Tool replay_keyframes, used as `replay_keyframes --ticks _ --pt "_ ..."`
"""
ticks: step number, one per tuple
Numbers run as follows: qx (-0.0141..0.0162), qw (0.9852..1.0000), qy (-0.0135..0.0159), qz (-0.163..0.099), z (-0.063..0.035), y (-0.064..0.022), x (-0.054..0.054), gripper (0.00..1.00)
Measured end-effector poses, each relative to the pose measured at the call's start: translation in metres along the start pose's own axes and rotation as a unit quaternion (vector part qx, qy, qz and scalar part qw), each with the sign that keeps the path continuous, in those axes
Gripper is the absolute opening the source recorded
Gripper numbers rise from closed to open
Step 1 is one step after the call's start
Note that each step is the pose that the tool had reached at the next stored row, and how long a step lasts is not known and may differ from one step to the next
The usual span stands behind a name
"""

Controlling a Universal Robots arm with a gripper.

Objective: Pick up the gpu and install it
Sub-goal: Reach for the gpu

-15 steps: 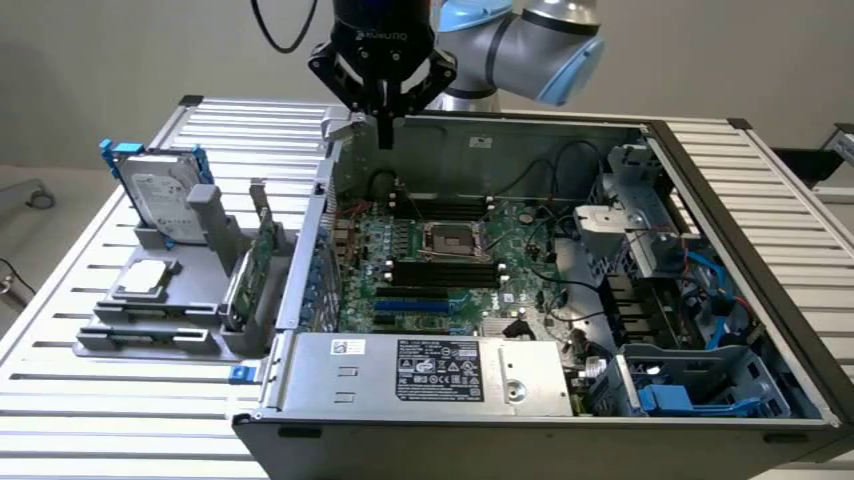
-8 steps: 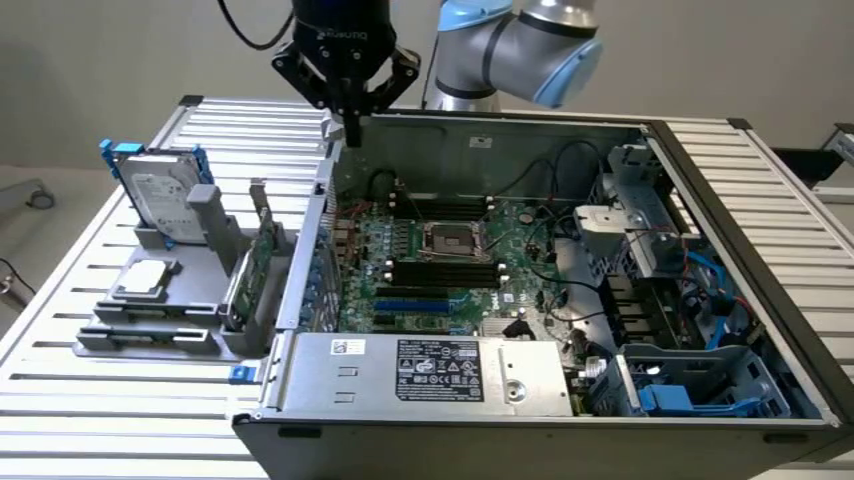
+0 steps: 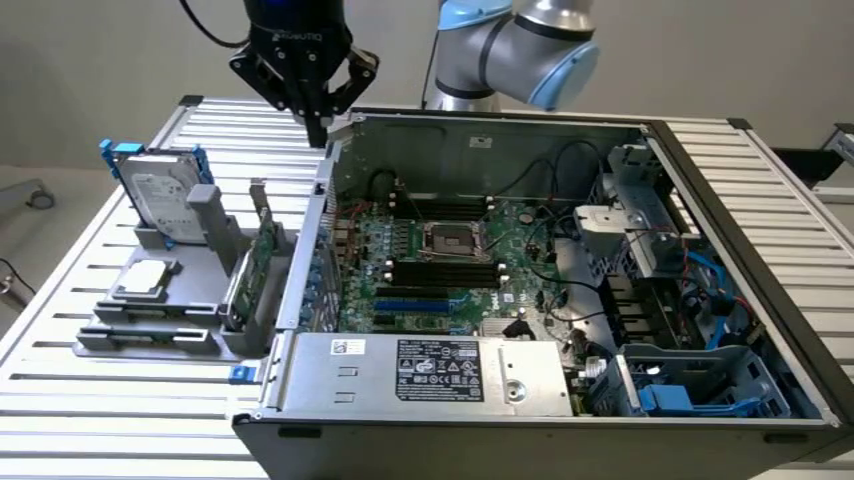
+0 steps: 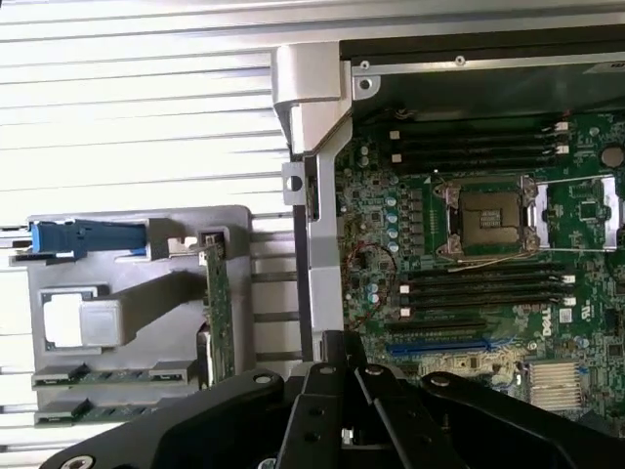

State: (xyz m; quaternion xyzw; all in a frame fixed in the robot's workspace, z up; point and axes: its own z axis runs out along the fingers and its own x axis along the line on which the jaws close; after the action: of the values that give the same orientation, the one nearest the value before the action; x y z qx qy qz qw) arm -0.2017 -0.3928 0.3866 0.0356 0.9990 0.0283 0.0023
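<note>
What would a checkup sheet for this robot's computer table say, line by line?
Surface: ribbed silver metal table, carrying a grey plastic parts holder and an open grey computer case.
Job's things: small green-board gpu card stands on edge in the holder, not picked up; green motherboard lies in the case.
Clutter: silver hard drive with blue frame and thin dark memory sticks, both in the holder.
Hand: black robot hand shut, empty, above the case's far corner, apart from the card.
Cables: black and blue wires inside the case; black cable beside the hand.
Surroundings: pale wall; blue-and-silver robot arm behind the case.
</note>
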Motion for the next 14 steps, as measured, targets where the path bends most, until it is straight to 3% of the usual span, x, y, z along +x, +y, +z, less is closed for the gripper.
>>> replay_keyframes --ticks 14 --pt "0.0017 1.0 0.0025 0.0 0.0148 -0.0049 0.064 0.11"
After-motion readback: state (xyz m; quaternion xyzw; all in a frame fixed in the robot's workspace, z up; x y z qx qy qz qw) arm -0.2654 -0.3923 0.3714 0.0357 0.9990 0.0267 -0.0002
